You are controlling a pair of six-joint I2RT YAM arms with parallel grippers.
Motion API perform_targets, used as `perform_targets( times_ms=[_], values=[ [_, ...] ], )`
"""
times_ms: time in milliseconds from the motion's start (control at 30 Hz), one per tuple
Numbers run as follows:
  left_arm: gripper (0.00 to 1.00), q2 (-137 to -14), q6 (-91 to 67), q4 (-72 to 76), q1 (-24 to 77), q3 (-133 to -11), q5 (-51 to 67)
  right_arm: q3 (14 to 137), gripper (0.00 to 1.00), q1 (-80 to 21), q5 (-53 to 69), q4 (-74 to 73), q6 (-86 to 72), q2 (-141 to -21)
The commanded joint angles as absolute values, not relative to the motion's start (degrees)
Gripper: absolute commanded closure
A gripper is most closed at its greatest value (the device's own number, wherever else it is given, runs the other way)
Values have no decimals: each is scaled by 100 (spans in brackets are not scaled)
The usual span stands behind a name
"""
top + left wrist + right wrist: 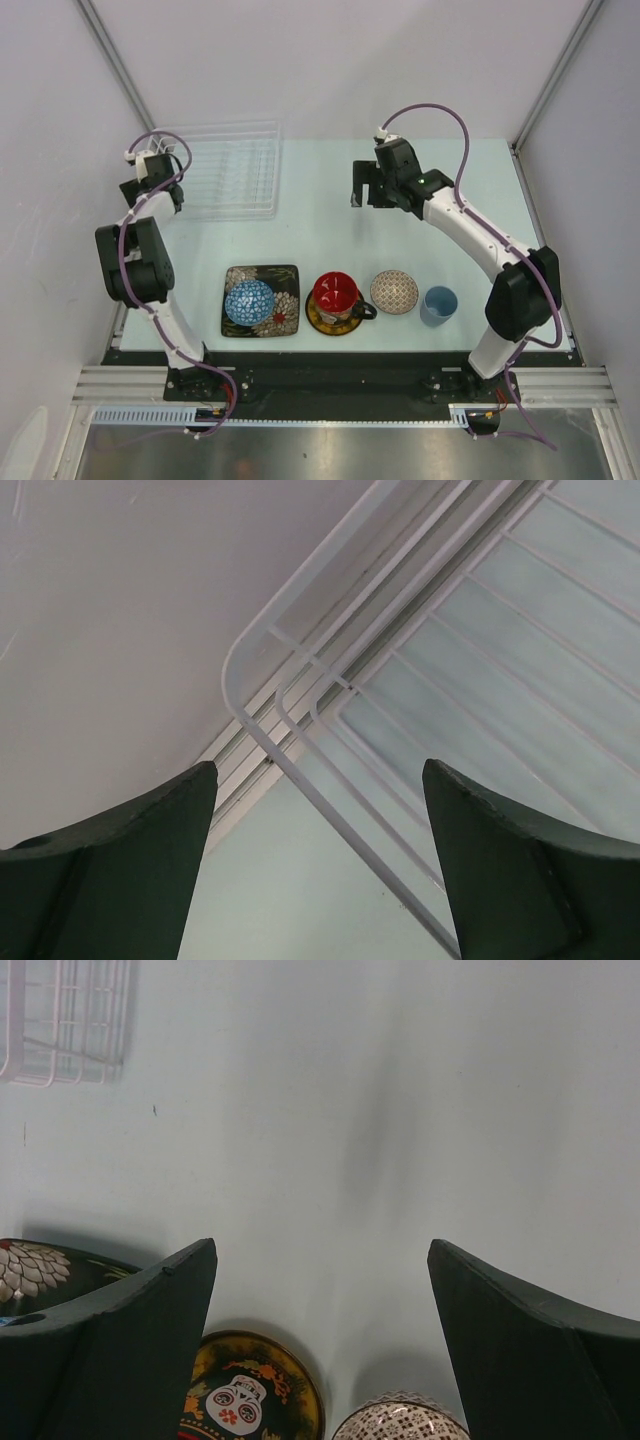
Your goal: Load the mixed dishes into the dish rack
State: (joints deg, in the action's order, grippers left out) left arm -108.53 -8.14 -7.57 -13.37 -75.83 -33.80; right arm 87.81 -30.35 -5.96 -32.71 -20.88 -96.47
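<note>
The dish rack (228,168) sits at the far left of the worktop (330,220) and holds nothing, so none of the 6 dishes is loaded yet. All of them lie in 1 row on the near side of the dish rack, running off to its right. The black square floral plate (285,285) is closest to the dish rack, with the blue patterned bowl (250,301) resting on it. Further right of the dish rack comes the red-inside dark cup (336,293), standing on the yellow-brown saucer (325,325), then the beige patterned bowl (394,291) and, furthest from the dish rack, the light blue cup (439,304). The 2 stacked pairs probably mean the upper piece must go first.

The left pincer (318,770) hangs over the left edge of the dish rack, fingers apart and clasping nothing. Its wrist view looks down on a rounded corner of the dish rack, which suggests it waits there to receive or steady a dish. The right pincer (322,1245) hovers over bare worktop well to the right of the dish rack, also spread wide and empty. Its wrist view looks toward the row, with the saucer and the beige bowl at the bottom edge. I judge it is placed to descend on 1 of those 2 middle dishes, with the first pick not yet begun
</note>
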Motion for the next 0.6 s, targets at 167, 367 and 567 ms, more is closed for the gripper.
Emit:
perform_targets(
  times_ms=[167,367,567],
  values=[
    [12,-10846,-1248,-747,-1626,-8060,-3183,9404,9,-3182,-668,-3612,-1995,-10081],
    [11,-11091,-1292,-729,-1872,-8226,-3164,9843,9,-3261,-676,-3770,-1943,-10458],
    [12,-11426,-1388,-659,-1942,-8507,-3103,10370,9,-3278,-650,-3858,-1925,-10810]
  ],
)
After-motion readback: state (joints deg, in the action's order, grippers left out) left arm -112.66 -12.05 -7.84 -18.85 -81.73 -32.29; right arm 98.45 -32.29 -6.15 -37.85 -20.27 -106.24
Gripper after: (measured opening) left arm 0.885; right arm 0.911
